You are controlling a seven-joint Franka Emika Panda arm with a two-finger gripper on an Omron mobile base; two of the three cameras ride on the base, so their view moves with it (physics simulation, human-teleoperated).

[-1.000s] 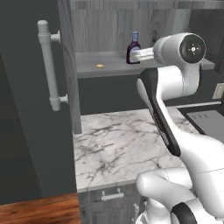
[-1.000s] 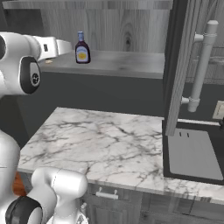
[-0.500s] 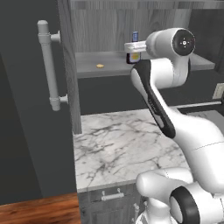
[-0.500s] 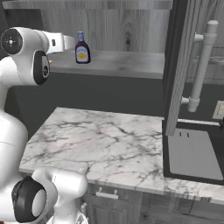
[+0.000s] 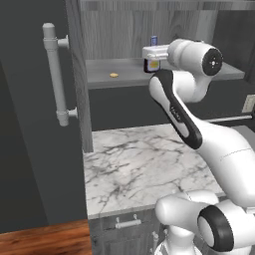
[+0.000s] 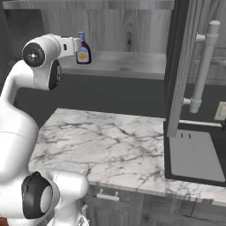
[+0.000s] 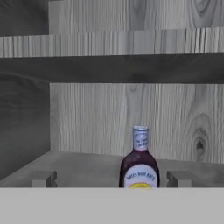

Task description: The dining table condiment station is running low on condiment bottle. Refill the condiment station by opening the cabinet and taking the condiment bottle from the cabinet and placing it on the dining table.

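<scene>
Gripper (image 7: 111,178) spread wide at bottom centre of the hand view, fingertips (image 7: 43,178) flanking the upright condiment bottle (image 7: 139,162), gripping nothing, inside the cabinet (image 7: 131,118).

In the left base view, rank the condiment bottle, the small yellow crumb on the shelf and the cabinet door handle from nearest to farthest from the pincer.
1. condiment bottle: directly at the open pincer, on the cabinet shelf.
2. yellow crumb: further left on the same shelf.
3. door handle: far left, on the swung-open door.
</scene>
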